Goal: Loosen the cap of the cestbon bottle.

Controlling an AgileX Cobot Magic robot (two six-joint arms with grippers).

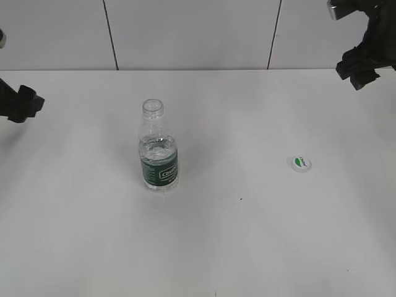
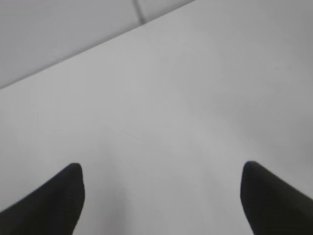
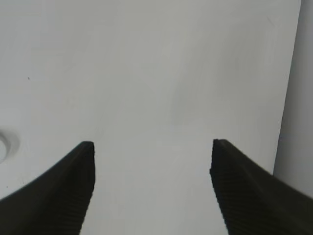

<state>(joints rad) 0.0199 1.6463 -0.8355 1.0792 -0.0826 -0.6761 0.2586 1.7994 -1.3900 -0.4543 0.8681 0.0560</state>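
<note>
The cestbon bottle [image 1: 159,154] stands upright left of the table's middle, clear and ribbed with a dark green label. Its mouth is open with no cap on it. The white cap [image 1: 299,163] with a green oval mark lies flat on the table well to the bottle's right; its edge shows at the left border of the right wrist view [image 3: 2,147]. My left gripper [image 2: 161,171] is open and empty over bare table at the far left [image 1: 21,104]. My right gripper [image 3: 152,147] is open and empty, raised at the far right back [image 1: 362,65].
The white table [image 1: 235,235] meets a white panelled wall with dark seams at the back. A tiny dark speck [image 1: 241,199] lies on the table between bottle and cap.
</note>
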